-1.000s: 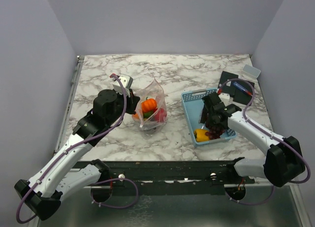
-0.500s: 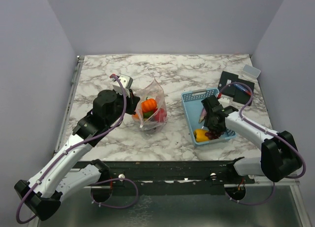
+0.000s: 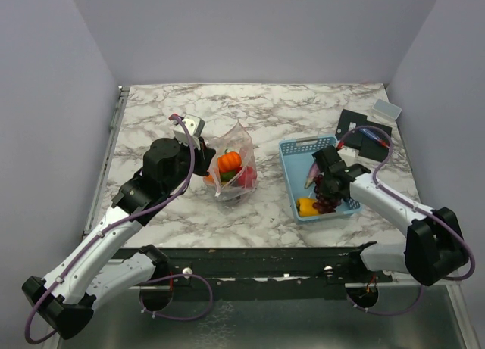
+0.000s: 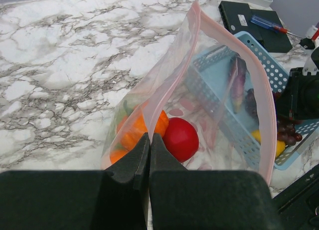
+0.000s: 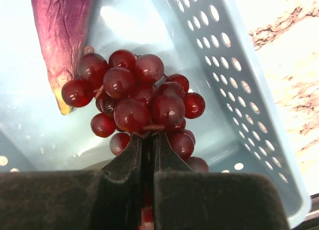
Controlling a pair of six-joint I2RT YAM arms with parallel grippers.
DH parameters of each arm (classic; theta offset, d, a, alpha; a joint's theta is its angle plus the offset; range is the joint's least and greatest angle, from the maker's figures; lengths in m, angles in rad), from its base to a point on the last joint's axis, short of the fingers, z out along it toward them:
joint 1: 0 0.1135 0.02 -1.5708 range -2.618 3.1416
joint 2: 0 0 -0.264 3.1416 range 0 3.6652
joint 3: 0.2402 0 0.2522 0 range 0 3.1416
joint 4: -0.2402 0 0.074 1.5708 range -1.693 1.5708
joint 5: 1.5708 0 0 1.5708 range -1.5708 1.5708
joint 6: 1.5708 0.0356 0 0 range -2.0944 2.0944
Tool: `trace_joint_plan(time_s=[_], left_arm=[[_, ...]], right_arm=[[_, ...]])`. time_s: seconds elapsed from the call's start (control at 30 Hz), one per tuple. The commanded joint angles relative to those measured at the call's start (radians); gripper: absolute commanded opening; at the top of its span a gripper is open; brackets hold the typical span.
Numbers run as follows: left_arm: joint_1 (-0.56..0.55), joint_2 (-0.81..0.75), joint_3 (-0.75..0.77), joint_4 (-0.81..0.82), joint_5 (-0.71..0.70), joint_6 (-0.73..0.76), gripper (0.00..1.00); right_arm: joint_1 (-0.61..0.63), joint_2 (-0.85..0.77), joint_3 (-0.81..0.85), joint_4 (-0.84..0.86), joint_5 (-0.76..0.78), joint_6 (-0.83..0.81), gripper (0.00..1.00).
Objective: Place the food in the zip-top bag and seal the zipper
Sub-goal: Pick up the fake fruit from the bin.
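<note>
The zip-top bag (image 3: 236, 166) stands open at mid-table, its pinkish zipper (image 4: 215, 29) arching over the mouth. Inside lie an orange pumpkin (image 4: 133, 134), a red tomato (image 4: 180, 138) and something green (image 3: 227, 176). My left gripper (image 4: 149, 136) is shut on the bag's near mouth edge and holds it up. In the light-blue basket (image 3: 291, 149), my right gripper (image 5: 148, 136) is shut on the stem of the dark red grapes (image 5: 139, 98). A purple eggplant (image 5: 62, 25) lies beside them. A yellow pepper (image 3: 306, 207) rests at the basket's near end.
A black case (image 3: 356, 123) with a red-and-blue screwdriver (image 3: 371, 134) lies at the back right, and a small clear box (image 3: 387, 108) sits behind it. The basket's perforated wall (image 5: 234, 65) rises to the right of the grapes.
My right gripper has closed from wide open onto the grapes in the basket, shifting slightly. The left arm and the bag have not moved.
</note>
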Motion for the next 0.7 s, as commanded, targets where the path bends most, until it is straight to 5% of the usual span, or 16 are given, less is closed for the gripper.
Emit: trace_joint_plan(time_s=[0.0, 0.67], left_arm=[[0.006, -0.008, -0.013, 0.012, 0.020, 0.011, 0.00], [0.013, -0.004, -0.016, 0.012, 0.024, 0.009, 0.00]], right_arm=[[0.001, -0.092, 0.022, -0.021, -0.025, 0.008, 0.01], [0.001, -0.291, 0.270, -0.083, -0.079, -0.093, 0.01]])
